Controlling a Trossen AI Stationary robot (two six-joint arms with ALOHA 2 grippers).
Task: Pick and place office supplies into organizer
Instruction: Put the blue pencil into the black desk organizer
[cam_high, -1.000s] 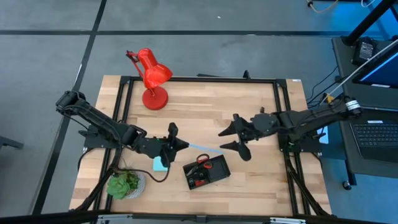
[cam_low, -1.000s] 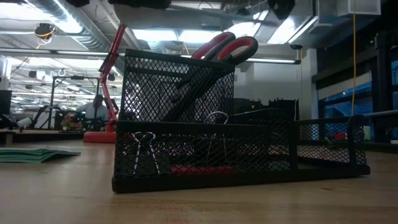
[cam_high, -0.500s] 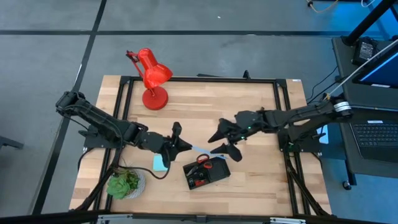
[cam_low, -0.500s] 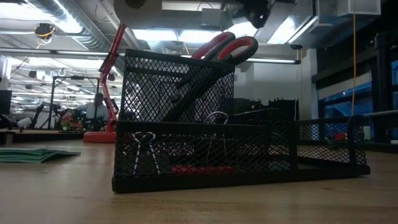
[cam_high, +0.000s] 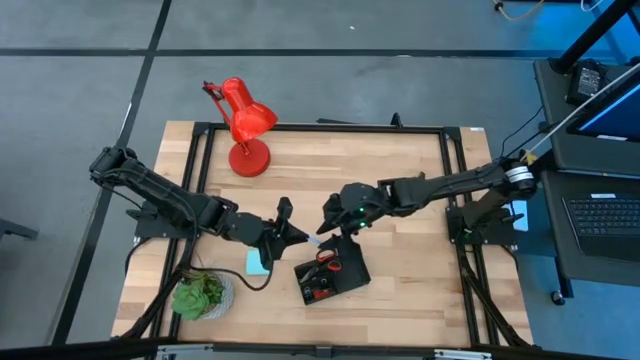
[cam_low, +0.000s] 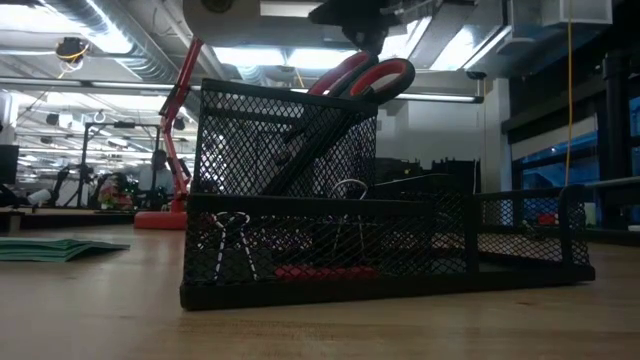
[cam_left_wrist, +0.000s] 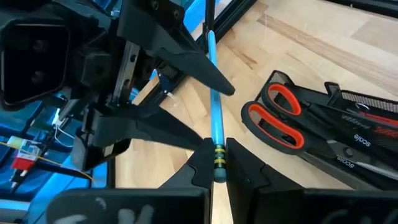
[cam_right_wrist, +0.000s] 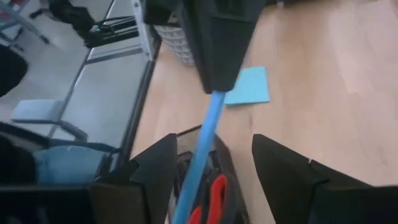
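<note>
The left gripper (cam_high: 296, 233) hangs over the middle of the surface (cam_high: 400, 290), its jaws clamped on one end of the blue pen (cam_high: 312, 237). In the left wrist view the pen (cam_left_wrist: 214, 134) runs straight out from between the two fingers (cam_left_wrist: 200, 167), its banded end pinched there and its long axis pointing away toward the right gripper (cam_left_wrist: 186, 87). From above, the pen lies roughly level above the surface, running left to right, its free end toward the right arm and just above the organizer (cam_high: 332, 277).

The right gripper (cam_high: 332, 222) sits at the pen's free end, jaws apart on either side of the shaft. In the right wrist view the pen (cam_right_wrist: 200, 146) passes between the two fingers (cam_right_wrist: 280, 165) without either one clearly touching it.

The organizer stands near the front edge, tilted a little from the surface's sides. The scissors (cam_high: 322, 260) stand in it, red handles up; in the low view the handles (cam_low: 362, 72) lean above the mesh wall (cam_low: 285, 140). A blue notepad (cam_high: 257, 263) lies flat just left of the organizer, beside a potted plant (cam_high: 201, 296). A red lamp (cam_high: 243, 125) stands at the far left.
</note>
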